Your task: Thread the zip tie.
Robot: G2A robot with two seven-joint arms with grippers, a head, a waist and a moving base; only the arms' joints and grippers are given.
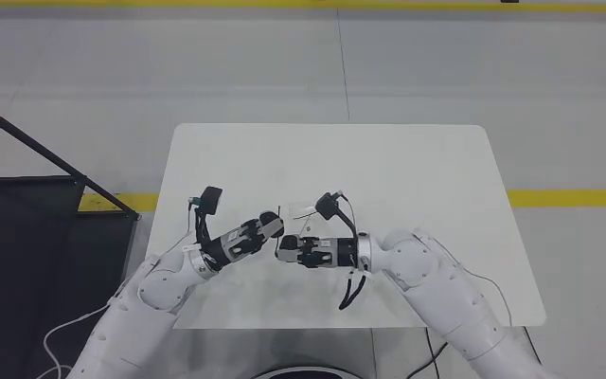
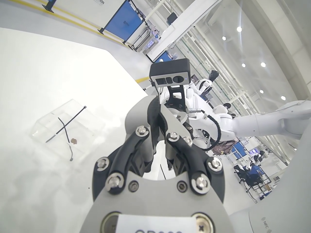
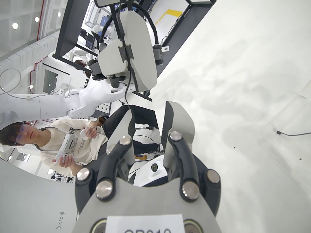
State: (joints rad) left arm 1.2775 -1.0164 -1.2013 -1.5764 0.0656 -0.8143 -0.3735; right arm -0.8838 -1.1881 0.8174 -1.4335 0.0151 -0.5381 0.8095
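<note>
Zip tie (image 2: 162, 170) pinched in my left end effector (image 2: 160, 109), mostly in plain view.
A long black length of it shows on both sides of the closed pads. My right end effector (image 3: 149, 113), fingers apart, faces the left one just beyond; whether the tie reaches it I cannot tell. Farther off on the white surface (image 1: 426, 189), a clear tray (image 2: 82, 134) holds spare ties (image 2: 73, 118), black and crossed.

Free room is running across the far half of the bench (image 1: 426, 171) and out toward both side edges. The left end effector (image 1: 272, 225) and right end effector (image 1: 283, 249) are crowding each other tip to tip near the middle of the bench. A clear tray (image 2: 85, 129) is sitting just beyond them, blocking the low path forward.
</note>
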